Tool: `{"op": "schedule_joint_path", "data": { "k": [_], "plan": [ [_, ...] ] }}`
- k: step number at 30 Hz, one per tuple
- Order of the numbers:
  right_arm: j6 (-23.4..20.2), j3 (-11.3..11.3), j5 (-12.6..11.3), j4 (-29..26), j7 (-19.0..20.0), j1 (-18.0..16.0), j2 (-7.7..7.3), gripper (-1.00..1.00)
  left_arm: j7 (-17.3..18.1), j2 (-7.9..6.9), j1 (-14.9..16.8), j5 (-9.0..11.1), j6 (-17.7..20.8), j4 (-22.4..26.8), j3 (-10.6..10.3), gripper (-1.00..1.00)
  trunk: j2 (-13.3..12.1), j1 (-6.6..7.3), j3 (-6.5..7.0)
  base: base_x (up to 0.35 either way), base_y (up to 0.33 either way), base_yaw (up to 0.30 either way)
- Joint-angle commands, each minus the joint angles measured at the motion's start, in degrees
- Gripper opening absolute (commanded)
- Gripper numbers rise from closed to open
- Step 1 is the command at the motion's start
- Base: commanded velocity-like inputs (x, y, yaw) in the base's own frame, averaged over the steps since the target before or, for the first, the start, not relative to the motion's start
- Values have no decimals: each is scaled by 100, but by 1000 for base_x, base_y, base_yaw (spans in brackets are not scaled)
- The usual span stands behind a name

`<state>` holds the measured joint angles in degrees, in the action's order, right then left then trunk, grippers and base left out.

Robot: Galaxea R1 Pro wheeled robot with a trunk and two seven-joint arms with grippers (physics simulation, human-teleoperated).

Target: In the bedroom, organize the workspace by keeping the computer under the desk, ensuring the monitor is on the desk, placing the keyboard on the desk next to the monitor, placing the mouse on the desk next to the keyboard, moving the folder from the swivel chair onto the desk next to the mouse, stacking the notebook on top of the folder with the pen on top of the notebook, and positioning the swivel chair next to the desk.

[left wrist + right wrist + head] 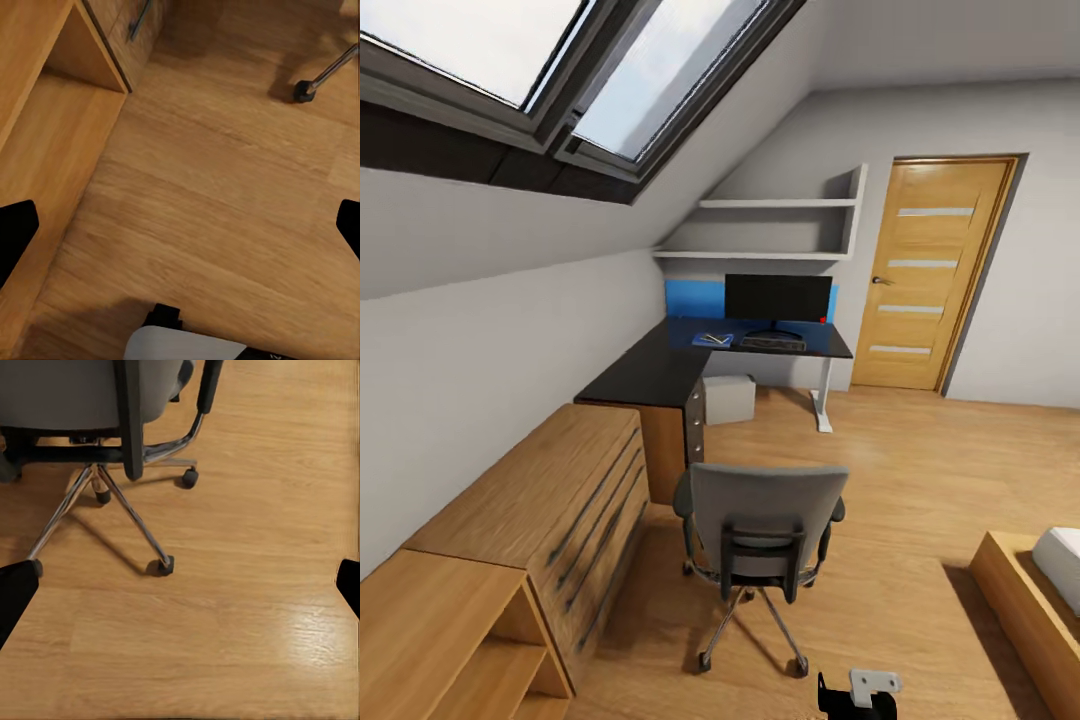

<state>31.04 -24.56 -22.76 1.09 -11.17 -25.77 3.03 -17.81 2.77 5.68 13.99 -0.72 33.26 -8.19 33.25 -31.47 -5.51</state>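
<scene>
Attic bedroom: swivel chair (763,530) back-on, upright

L claw (180,225) points down, fingertips (15,232) dark at both edges of its wrist view, spread wide, nothing between; R claw (180,585) likewise, fingertips (15,592) far apart, empty; in head view a bit of arm hardware (860,692) at bottom edge.

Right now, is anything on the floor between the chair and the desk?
Nothing visible. Bare wood floor lies between the chair and the desk. The computer sits under the desk, and the dresser stands to the chair's left, off that path.
</scene>
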Motion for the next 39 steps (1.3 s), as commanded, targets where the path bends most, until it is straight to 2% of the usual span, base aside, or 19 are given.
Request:
{"op": "schedule_joint_path", "data": {
  "k": [1, 32, 39],
  "plan": [
    [16, -49, -27, 10, -26, -8, 4, 100, -47, -7, 3, 60, -7, 5, -43, 100, 9, -2, -11, 0, 163, -281],
    [16, -49, -27, 14, -26, -7, 19, 100, -47, -5, 3, 55, -7, 5, -43, 100, 9, -2, -11, 0, 79, -281],
    [16, -50, -27, 14, -21, -8, 26, 100, -47, -5, 3, 52, -99, 5, -43, 100, 9, -2, -11, 0, 7, -158]
  ]
}}
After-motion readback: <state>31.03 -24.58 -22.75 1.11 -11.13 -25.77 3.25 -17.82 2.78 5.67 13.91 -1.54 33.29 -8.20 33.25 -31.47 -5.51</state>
